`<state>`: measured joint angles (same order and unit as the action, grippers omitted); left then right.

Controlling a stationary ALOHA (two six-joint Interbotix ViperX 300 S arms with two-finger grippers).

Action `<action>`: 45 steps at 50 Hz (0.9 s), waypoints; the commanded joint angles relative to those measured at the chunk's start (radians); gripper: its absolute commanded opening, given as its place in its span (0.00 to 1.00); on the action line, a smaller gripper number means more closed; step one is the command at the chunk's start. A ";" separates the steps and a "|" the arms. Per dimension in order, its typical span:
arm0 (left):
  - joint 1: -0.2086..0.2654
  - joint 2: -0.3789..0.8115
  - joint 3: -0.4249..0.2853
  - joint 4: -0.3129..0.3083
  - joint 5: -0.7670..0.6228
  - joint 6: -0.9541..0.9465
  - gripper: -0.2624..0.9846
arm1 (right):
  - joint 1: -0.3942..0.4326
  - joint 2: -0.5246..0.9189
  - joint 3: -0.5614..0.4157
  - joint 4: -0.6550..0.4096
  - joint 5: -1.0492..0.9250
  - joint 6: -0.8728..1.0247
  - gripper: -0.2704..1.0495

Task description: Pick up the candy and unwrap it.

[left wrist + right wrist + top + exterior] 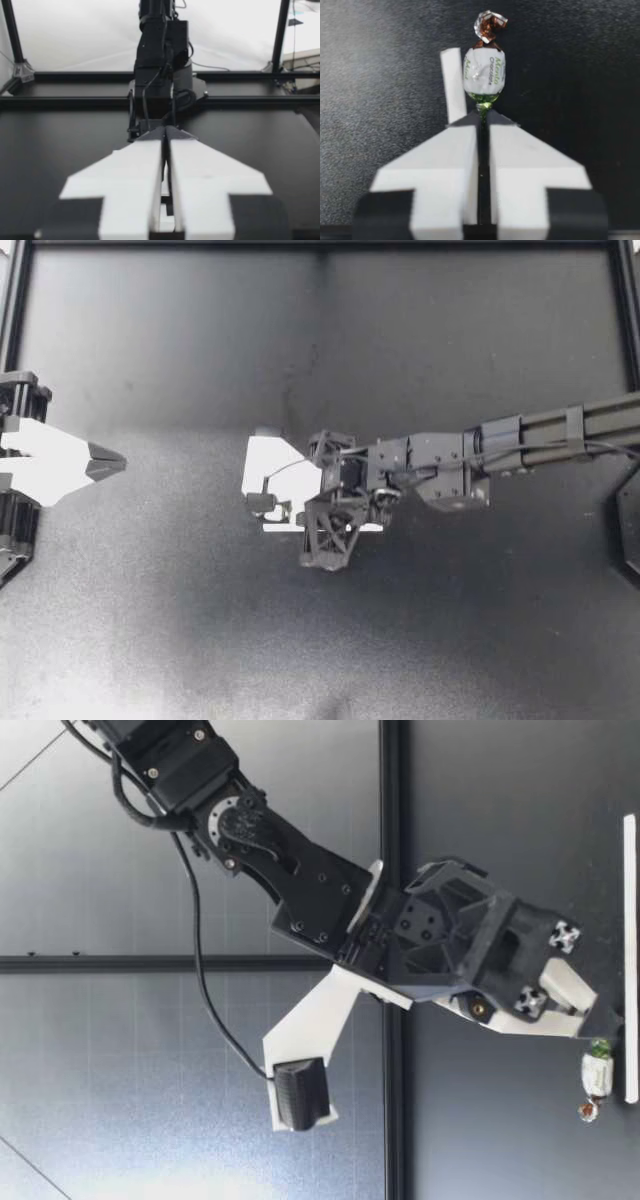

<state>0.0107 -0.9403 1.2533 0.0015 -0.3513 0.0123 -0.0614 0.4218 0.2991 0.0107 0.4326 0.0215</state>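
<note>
On the dark table point(450, 640), your left gripper point(108, 462) hangs closed and empty at the left. Your right gripper point(303, 523), at the middle, is closing on the candy point(485, 70) at its green twist point(484, 102). The candy looks light, its wrapper thin and slippery; I would take hold at the green twist.

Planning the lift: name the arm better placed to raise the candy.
Right. My right gripper is closing on the candy's green twist end; my left gripper, shut, is far off by the table's edge.

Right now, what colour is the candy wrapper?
The candy is white, with one green twisted end and one brown; clearest in right wrist view.
</note>
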 commanded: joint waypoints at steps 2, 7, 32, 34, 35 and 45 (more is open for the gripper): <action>0.002 0.005 -0.012 0.000 -0.009 0.000 0.12 | 0.025 -0.023 -0.005 0.003 -0.012 -0.002 0.07; 0.002 0.009 -0.011 0.000 -0.009 -0.008 0.12 | 0.025 -0.048 -0.005 0.003 -0.044 0.003 0.05; 0.002 0.210 -0.014 0.000 -0.083 0.071 0.55 | 0.025 -0.362 0.072 -0.002 -0.008 -0.003 0.05; 0.002 0.236 -0.012 0.000 -0.115 0.094 0.61 | 0.025 -0.380 0.074 0.000 -0.003 -0.002 0.05; 0.002 0.247 -0.012 0.000 -0.129 0.103 0.62 | 0.025 -0.388 0.074 -0.002 -0.003 0.000 0.05; 0.002 0.354 -0.020 0.000 -0.279 0.189 0.62 | 0.025 -0.448 0.071 0.000 -0.002 -0.002 0.05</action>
<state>0.0107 -0.6121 1.2609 0.0015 -0.5798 0.1902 -0.0399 0.0261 0.3835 0.0107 0.4341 0.0215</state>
